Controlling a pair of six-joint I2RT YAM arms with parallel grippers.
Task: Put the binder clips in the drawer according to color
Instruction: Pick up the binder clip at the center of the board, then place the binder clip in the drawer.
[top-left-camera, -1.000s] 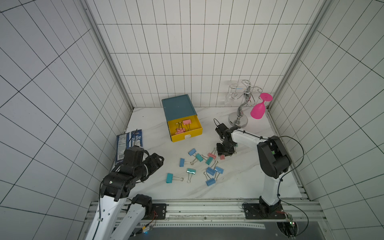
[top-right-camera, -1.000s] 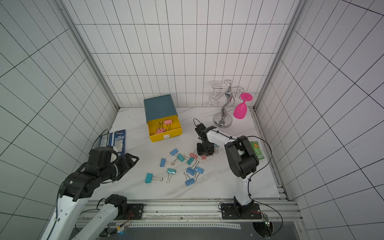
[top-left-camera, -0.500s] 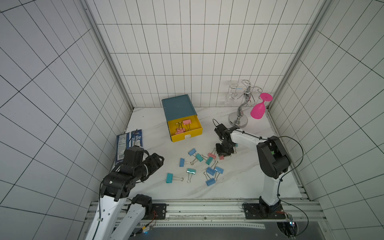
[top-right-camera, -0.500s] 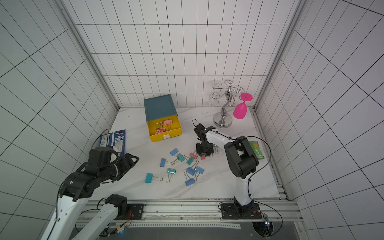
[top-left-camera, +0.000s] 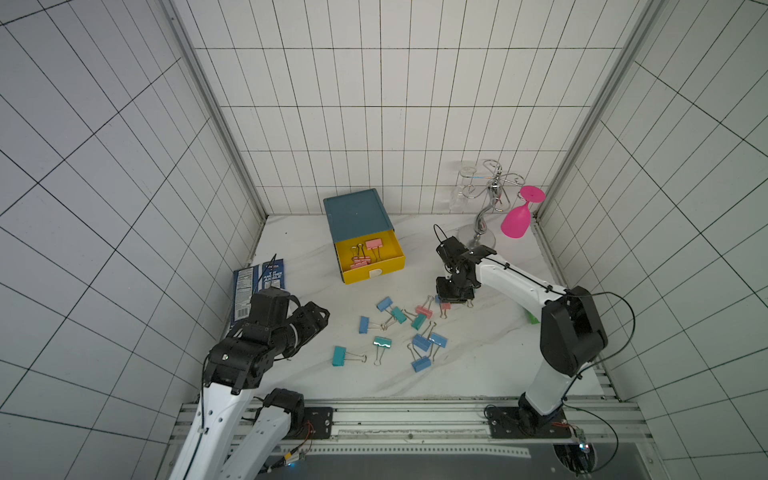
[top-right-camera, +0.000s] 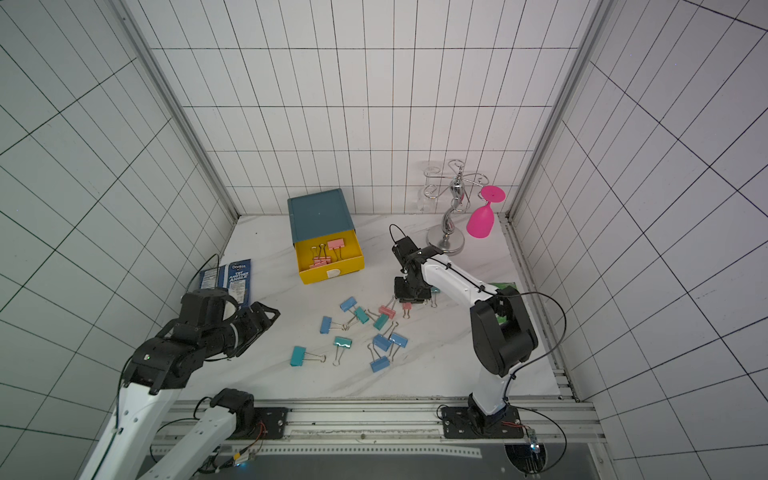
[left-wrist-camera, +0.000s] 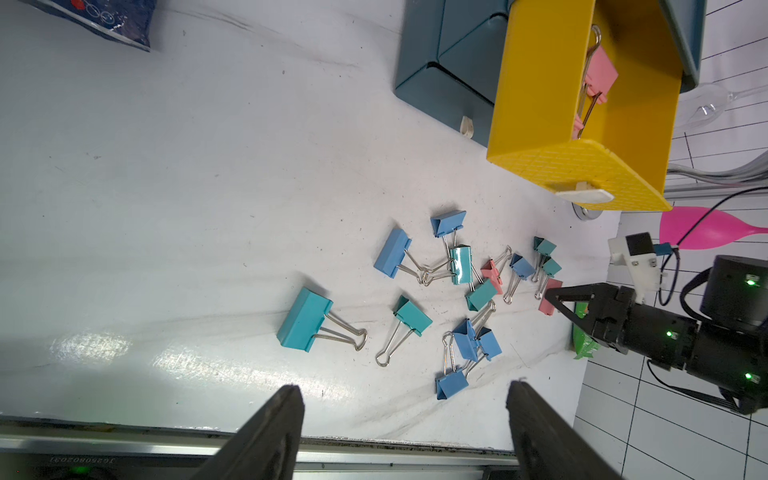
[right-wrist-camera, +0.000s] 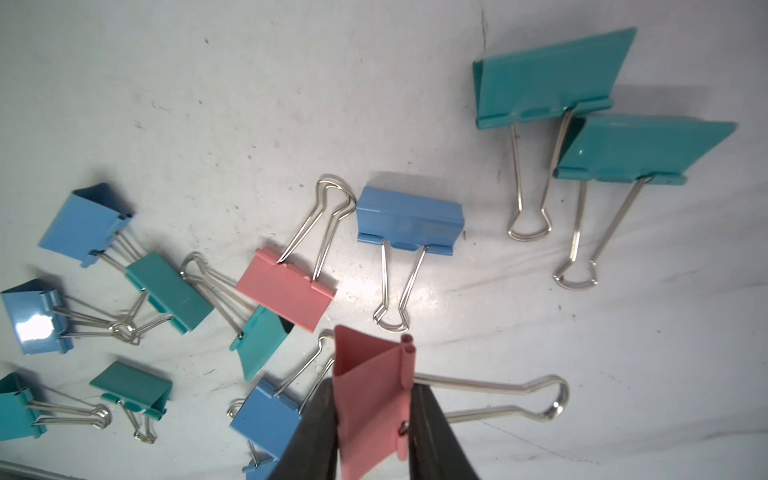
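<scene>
**Pink clip pinched; drawer next**

Nearest, the left hand (left-wrist-camera: 403, 395) hangs spread, empty. Beyond loose blue and teal fold-back clips (top-left-camera: 422, 343) on the white counter (top-left-camera: 478, 374), the right hand (top-left-camera: 454, 296) pinches a pink metal binder clip (right-wrist-camera: 370, 399). Next, likely: lift clear of neighbours, cross bare counter to the open yellow drawer (top-left-camera: 395, 266).

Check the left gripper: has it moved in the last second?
No. The left gripper holds the same spot beside the blue snack packet, still open.
</scene>
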